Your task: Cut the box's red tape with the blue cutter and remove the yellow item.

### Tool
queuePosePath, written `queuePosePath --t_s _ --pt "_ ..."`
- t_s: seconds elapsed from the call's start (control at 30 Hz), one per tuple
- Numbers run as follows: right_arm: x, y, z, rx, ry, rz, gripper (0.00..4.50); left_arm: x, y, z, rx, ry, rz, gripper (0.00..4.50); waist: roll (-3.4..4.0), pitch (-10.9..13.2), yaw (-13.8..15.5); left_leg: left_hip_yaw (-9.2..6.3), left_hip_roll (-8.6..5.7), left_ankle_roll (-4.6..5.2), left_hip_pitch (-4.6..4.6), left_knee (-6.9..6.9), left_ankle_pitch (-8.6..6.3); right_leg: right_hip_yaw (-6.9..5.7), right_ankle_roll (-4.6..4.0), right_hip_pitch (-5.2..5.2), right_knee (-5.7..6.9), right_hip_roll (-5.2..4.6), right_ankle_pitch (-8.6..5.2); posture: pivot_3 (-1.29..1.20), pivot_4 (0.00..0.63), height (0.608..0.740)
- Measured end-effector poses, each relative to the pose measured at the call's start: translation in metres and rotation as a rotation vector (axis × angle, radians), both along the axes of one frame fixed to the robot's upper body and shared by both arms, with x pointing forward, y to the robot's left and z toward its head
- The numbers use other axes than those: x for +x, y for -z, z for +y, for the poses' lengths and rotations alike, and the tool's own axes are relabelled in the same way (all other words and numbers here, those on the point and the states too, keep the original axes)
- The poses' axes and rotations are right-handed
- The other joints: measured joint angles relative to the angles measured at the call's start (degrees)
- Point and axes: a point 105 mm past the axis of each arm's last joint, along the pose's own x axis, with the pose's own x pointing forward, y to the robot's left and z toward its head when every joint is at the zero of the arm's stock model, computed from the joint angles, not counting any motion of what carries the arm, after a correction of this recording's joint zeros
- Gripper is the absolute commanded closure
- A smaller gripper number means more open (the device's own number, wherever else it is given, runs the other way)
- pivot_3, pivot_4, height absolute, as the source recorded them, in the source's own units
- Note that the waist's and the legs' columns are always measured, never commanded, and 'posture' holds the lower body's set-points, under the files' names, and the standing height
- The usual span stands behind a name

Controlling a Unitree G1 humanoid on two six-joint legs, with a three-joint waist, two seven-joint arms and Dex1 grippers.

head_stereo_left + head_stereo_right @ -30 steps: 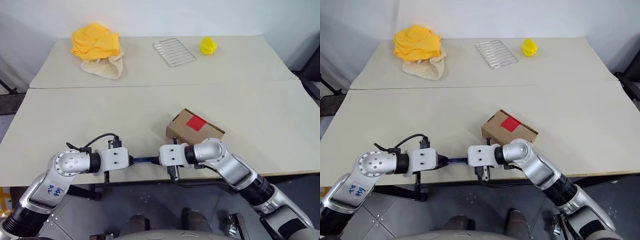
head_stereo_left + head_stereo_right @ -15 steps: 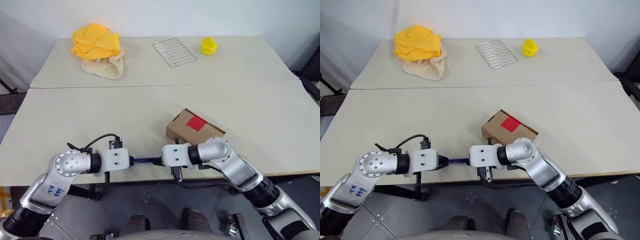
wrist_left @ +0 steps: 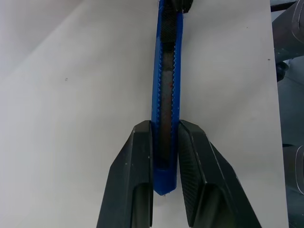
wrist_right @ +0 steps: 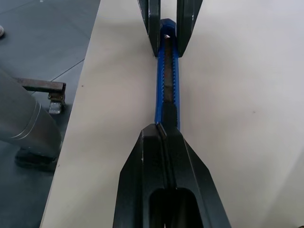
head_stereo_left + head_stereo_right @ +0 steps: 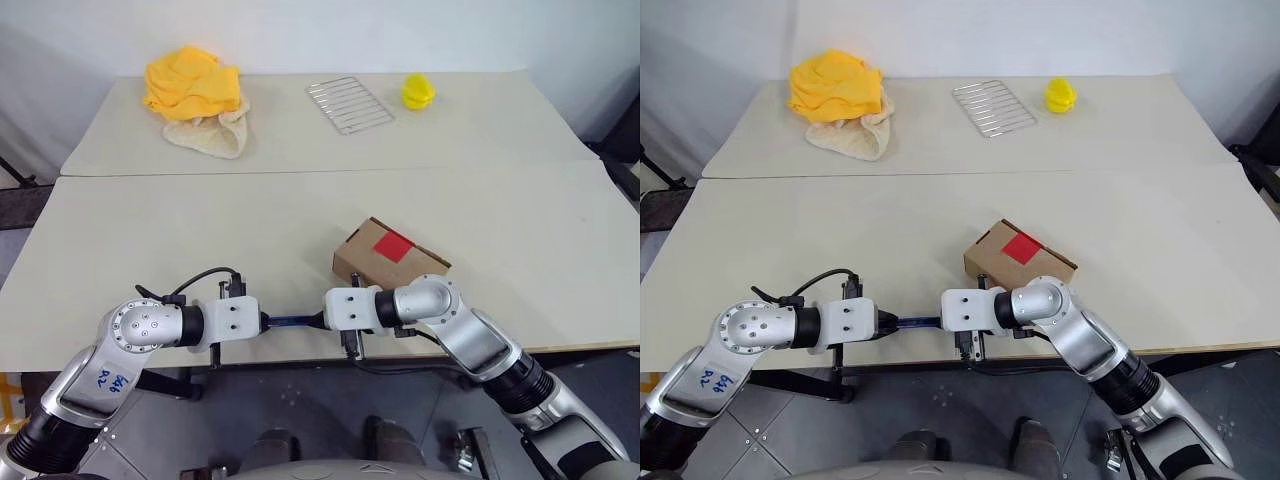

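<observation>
Two pale tables (image 5: 300,220) stand end to end, their seam crossing the head view from 9 to 3 o'clock. The near one is broad and mostly bare, with wide open surface toward 9 and 3 o'clock; its front edge runs just under both arms.

On the far table, a yellow cloth heap (image 5: 192,84) lies over a cream cloth (image 5: 215,133) at 11 o'clock, a wire rack (image 5: 348,103) at 12, a small lemon-yellow ridged object (image 5: 417,91) at 1.

The box (image 5: 388,260) sits closed on the near table just right of centre, turned corner-on, well back from the front edge. The red tape (image 5: 393,244) is on its top face.

The blue cutter (image 3: 166,109) lies level along the front edge at 6 o'clock, spanning the two grippers, close to the drop-off. The left gripper (image 3: 165,156) clamps its butt end from both sides. The right gripper (image 4: 166,135), just in front of the box, has its fingers pressed together on the cutter's other end, over the slider.
</observation>
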Motion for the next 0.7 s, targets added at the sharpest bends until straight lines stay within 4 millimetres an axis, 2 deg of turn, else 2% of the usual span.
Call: queuePosePath --t_s 0.47,0.7 --pt "0.004 0.0036 -0.0017 0.025 -0.005 -0.021 4.48 -0.0002 0.001 -0.001 0.002 0.004 0.003 4.1 0.0 0.0 0.0 0.01 0.01 0.0 0.09 0.0 0.0 0.01 0.0 0.08 0.01 0.0 0.0 0.0 0.15 0.74" --pt "0.0068 0.0067 0.0038 0.043 -0.012 -0.023 4.48 0.0007 0.0012 0.0 0.006 -0.002 0.003 4.1 0.0 0.0 -0.1 0.03 0.02 0.0 0.17 0.01 0.0 0.02 -0.01 0.12 0.09 0.0 0.0 0.0 0.15 0.74"
